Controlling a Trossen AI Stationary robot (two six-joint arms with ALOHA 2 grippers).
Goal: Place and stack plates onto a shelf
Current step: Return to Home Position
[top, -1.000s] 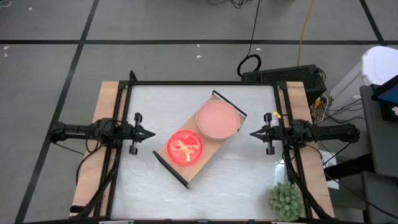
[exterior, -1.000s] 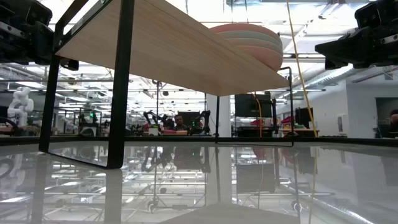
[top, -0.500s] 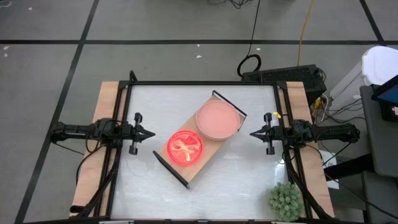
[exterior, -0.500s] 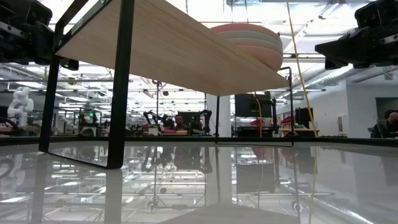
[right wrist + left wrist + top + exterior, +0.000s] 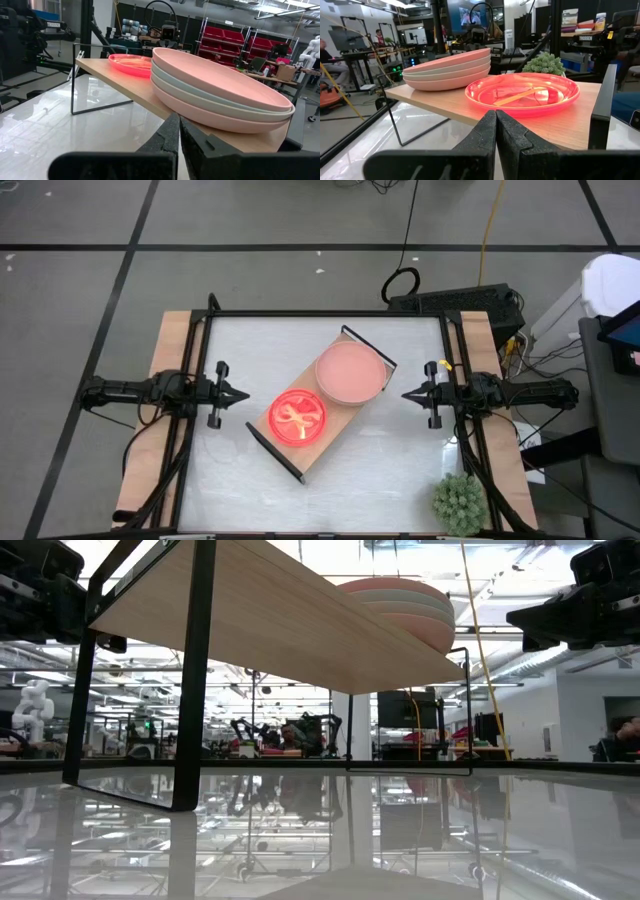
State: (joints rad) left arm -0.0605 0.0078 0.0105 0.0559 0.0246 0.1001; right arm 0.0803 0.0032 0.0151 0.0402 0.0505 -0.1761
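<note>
Counter [image 5: 240,490]: white top that carries all you must account for. The shelf stands aslant across its middle.
Shelf [image 5: 335,423]: long light-wood board on thin black frame ends, raised off the counter. Both groups of plates rest on it.
Large plates [image 5: 220,87]: one stack at the shelf end nearer the right arm. Dusty pink is on top, a pale plate lies beneath it and another pink one is lowest. The rims look evenly nested, and the stack spans about the board's width.
Small plates [image 5: 297,418]: translucent neon pink-orange, at the shelf end nearer the left arm, just beside the large stack. You cannot tell how many lie there.
Plant [image 5: 458,502]: spiky and green, at a counter corner on the right arm's side, well apart from the shelf. It is no part of your job.
Left gripper [image 5: 243,394]: at the counter's left side, level and pointing toward the shelf but well apart from it. Its fingers are together, holding nothing.
Right gripper [image 5: 408,394]: the mirror post at the right side, likewise apart from the shelf. Its fingers are together and empty.
Step in hand: the return to the rest pose. No plate shows on the bare counter, so you may judge the placing and stacking done.
Next move: little seems called for. If either arm has travel left, take it straight back from the shelf, fingers kept together, clear of the frame ends and the plate rims.
</note>
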